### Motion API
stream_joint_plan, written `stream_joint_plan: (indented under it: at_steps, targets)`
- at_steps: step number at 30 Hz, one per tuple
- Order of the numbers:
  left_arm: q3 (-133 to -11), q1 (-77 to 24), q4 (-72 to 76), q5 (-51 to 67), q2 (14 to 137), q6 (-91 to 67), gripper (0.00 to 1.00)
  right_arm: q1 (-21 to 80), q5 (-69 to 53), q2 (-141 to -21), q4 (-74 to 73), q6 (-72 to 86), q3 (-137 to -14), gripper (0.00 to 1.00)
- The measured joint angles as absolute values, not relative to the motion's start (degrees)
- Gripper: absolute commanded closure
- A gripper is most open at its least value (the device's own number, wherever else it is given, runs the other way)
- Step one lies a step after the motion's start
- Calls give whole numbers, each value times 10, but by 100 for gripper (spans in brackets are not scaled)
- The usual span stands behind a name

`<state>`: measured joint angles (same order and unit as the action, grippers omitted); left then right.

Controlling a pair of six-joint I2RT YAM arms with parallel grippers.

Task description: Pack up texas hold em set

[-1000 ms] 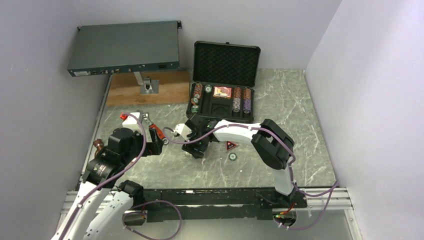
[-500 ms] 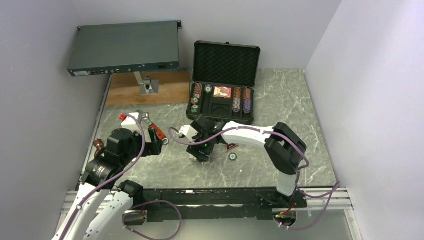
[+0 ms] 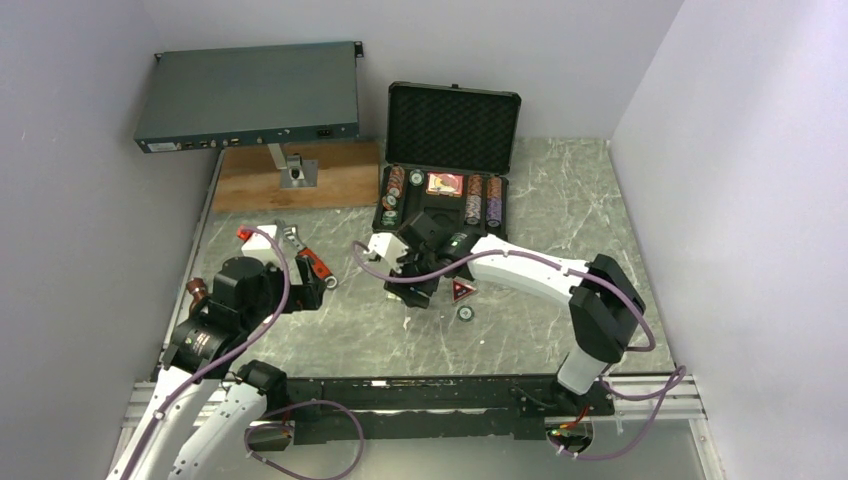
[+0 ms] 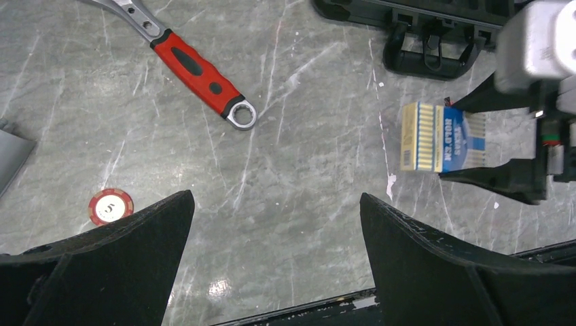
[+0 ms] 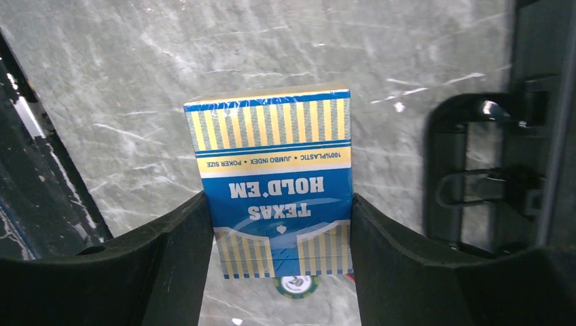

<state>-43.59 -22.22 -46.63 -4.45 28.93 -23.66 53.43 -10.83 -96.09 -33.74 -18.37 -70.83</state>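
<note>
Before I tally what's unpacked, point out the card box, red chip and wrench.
card box (image 5: 272,183): right wrist view, front face
red chip (image 4: 111,206): left wrist view, centre
wrench (image 4: 197,71): left wrist view, red handle

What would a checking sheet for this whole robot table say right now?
Surface: grey marbled tabletop, a few white scuffs.
Job's things: black foam-lined hard case open, striped round poker chips in rows inside; blue-and-yellow card box gripped; red triangular token, loose round chip and red round chip lying out.
Clutter: red-handled metal wrench; flat grey electronics box; brown wooden board.
Pincers: left pincer open, empty; right pincer shut on the card box.
Cables: purple cables along both arms.
Surroundings: plain pale walls.
</note>
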Motion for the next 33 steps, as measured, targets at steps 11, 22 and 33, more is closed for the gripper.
stream_joint_plan:
  at_steps: [11, 22, 33]
  targets:
    - [-436, -208, -466, -35, 289, -236, 1, 419, -145, -963, -376, -250, -822, 100]
    - [-436, -207, -466, -33, 289, -236, 1, 352, -151, -1060, -377, -309, -965, 100]
    - [-436, -207, -466, -33, 294, -236, 1, 293, -140, -1167, -368, -333, -1050, 100]
